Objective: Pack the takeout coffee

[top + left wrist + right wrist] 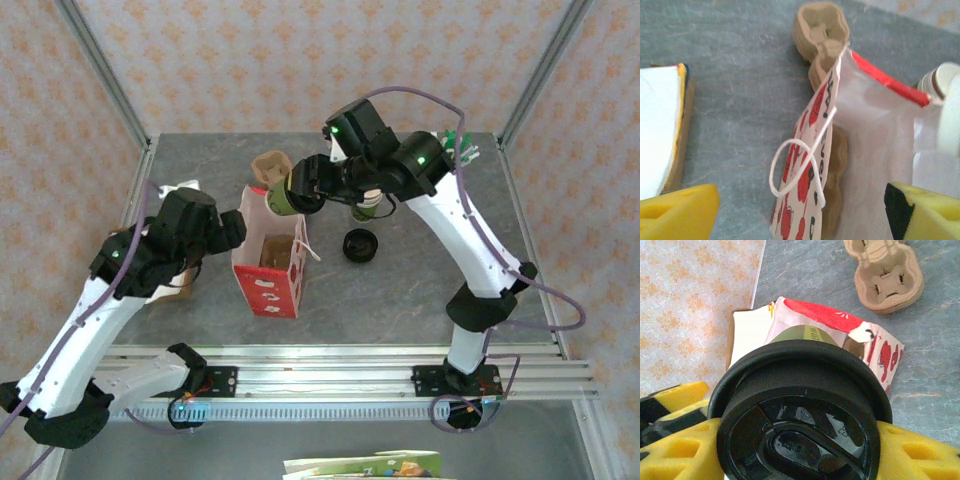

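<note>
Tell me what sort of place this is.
Probably a robot test booth staged as a takeout packing counter: wallpapered panels in metal framing enclose a grey table, two arms are bolted to a rail, and a paper bag, cardboard cup carrier and lidded coffee cup serve as props.

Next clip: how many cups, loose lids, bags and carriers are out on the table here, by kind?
lidded green cup: 1
stack of lidless cups, partly under the right arm: 1
loose black lid: 1
red-and-white paper bag: 1
cardboard carrier beyond the bag: 1
Total: 5, counting the stack as one
</note>
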